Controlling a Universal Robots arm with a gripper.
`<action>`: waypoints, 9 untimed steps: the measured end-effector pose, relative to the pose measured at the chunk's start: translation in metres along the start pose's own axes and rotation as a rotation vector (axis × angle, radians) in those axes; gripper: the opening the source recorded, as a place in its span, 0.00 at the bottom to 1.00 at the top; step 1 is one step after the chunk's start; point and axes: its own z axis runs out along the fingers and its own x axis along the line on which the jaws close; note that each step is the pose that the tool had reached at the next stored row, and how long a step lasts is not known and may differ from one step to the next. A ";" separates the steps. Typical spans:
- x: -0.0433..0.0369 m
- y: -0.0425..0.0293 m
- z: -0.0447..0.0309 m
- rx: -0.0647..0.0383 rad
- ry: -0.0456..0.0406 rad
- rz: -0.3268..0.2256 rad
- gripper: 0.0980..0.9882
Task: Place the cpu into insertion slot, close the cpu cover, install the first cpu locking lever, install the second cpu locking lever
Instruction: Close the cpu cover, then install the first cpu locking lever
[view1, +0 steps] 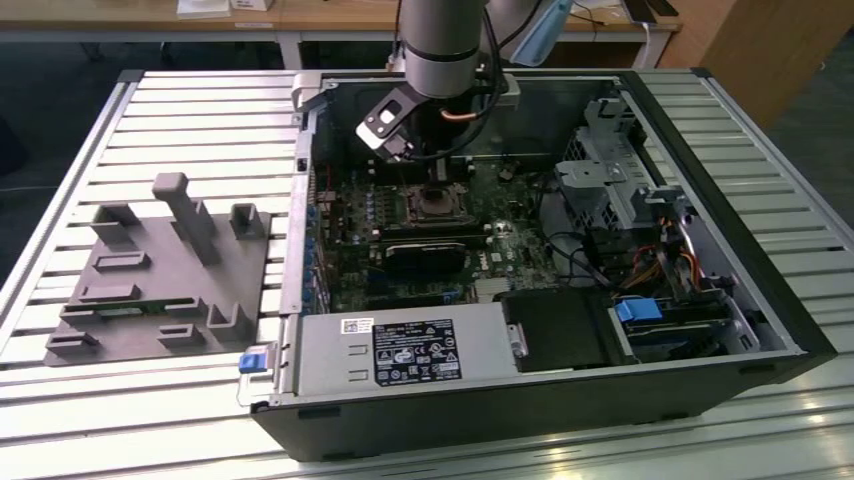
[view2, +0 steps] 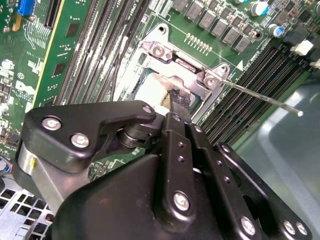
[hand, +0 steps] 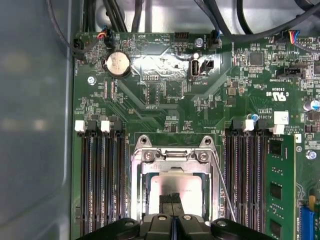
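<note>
In the exterior view my gripper (view1: 434, 188) reaches down into the open computer case, right over the insertion slot (view1: 438, 207). Both wrist views show the cpu (hand: 175, 186) (view2: 149, 93), pale and silvery, lying inside the slot. The grey metal cpu cover (hand: 172, 156) (view2: 187, 82) frames it; whether it lies fully flat I cannot tell. My black fingertips (hand: 172, 199) (view2: 178, 101) are shut together with nothing between them and rest at the cpu's face. A thin wire locking lever (view2: 262, 99) (hand: 223, 192) sticks out loose beside the socket.
Rows of black memory slots (hand: 102, 180) flank the socket, with a green card (hand: 280, 192) beyond. That card, the power supply (view1: 400, 352) and a drive cage (view1: 627, 190) fill the case. A grey fixture with pegs (view1: 160, 270) lies on the slatted table.
</note>
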 end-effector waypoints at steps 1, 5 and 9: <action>0.0000 0.0003 0.0000 0.000 0.0000 0.000 0.01; 0.0000 0.0007 -0.0012 0.000 0.0000 0.000 0.01; 0.0000 0.0008 -0.0021 0.000 0.0000 0.000 0.01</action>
